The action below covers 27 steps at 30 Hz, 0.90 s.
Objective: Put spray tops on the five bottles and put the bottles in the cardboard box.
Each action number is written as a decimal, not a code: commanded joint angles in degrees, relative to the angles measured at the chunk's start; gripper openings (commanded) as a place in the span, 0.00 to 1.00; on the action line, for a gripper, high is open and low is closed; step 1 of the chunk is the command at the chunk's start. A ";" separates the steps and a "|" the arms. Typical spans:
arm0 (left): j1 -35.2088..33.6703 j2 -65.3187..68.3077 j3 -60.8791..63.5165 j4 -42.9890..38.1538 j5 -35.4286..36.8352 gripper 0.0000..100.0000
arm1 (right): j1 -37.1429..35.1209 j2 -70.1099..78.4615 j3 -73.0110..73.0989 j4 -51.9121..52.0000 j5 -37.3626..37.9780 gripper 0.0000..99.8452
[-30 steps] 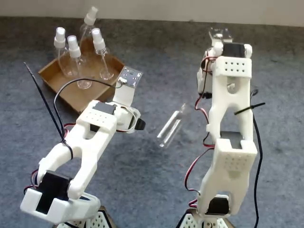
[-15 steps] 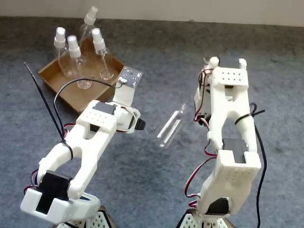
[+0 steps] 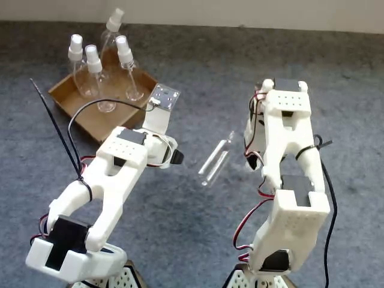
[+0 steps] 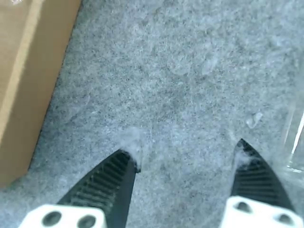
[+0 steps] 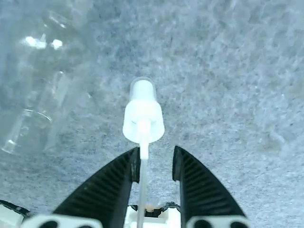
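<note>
Spray top (image 5: 143,116), white, thin clear tube

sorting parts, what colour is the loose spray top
White spray top; right wrist view shows it best.

1. The cardboard box (image 3: 63,95) is plain brown.
2. The bottle (image 3: 216,159) is clear.
3. The spray top (image 5: 143,114) is white.
4. The table cover (image 3: 198,228) is mottled grey.
5. The right gripper (image 5: 156,151) has black, ribbed fingers (image 5: 114,185).

Soft, even light lay over the scene; shadows on the carpet (image 3: 198,240) were faint, and the lying bottle (image 3: 215,161) glinted.
</note>
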State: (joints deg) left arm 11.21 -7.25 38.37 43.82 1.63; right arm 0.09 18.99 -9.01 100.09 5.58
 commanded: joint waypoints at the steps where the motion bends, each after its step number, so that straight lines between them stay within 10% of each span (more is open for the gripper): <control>1: -0.31 -0.40 -0.31 -1.05 -0.53 0.27 | -0.31 -4.44 -0.66 1.10 0.62 0.11; 27: -0.31 -0.31 -0.31 -1.23 -0.53 0.27 | -0.57 -24.92 -0.57 0.84 0.62 0.11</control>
State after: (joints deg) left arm 11.21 -7.25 38.37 43.82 1.63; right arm 0.09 -1.23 -9.01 100.09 5.58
